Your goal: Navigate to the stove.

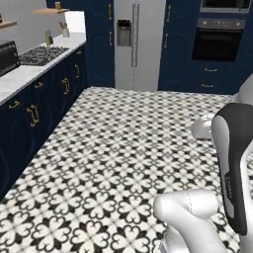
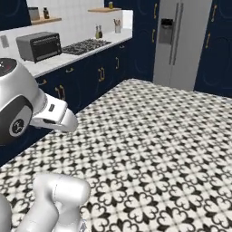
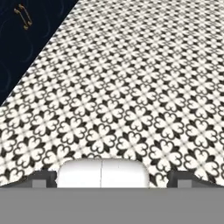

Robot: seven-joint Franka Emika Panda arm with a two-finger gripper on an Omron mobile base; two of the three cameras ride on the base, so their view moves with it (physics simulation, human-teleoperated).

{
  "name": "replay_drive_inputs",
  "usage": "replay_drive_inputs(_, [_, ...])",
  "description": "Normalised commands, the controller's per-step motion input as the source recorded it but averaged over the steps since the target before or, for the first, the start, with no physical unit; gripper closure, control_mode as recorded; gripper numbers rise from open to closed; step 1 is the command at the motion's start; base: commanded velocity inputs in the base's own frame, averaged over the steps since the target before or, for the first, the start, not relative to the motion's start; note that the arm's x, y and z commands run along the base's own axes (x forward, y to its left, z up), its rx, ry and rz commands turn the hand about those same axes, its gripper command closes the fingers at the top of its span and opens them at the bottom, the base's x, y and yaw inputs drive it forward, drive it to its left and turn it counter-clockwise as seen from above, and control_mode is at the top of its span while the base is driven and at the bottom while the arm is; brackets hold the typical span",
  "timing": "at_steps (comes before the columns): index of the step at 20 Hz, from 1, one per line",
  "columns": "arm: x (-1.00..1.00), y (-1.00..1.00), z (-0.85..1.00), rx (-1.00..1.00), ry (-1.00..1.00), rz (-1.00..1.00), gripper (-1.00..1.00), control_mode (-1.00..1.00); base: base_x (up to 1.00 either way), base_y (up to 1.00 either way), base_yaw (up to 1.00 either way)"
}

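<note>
Two risks stand out. From the left base view, the stove (image 1: 42,55) lies well ahead on the left, set into the white bench (image 1: 20,75) between the toaster oven (image 1: 7,57) and the far end by the fridge (image 1: 134,44); dark cabinets (image 1: 39,106) run beside the patterned floor (image 1: 123,158), so driving too tight could clip their gold handles.

From the right base view, the stove (image 2: 86,45) sits just beyond the toaster oven (image 2: 40,46), an easy wrong stopping place; the bottles (image 2: 98,32) stand behind it at the bench's back edge.

From the hand view, the hand (image 3: 111,179) points at bare floor with its tips set wide apart and nothing between them
</note>
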Motion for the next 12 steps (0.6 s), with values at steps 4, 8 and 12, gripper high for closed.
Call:
replay_drive_inputs(4, [0.00,0.00,0.00,0.00,0.00,0.00,-1.00,1.00,1.00,0.01,-0.28])
replay_drive_inputs(8, [0.00,0.00,0.00,0.00,0.00,0.00,-1.00,1.00,1.00,0.00,-0.19])
replay_drive_inputs(12, [0.00,0.00,0.00,0.00,0.00,0.00,-1.00,1.00,1.00,0.00,-0.10])
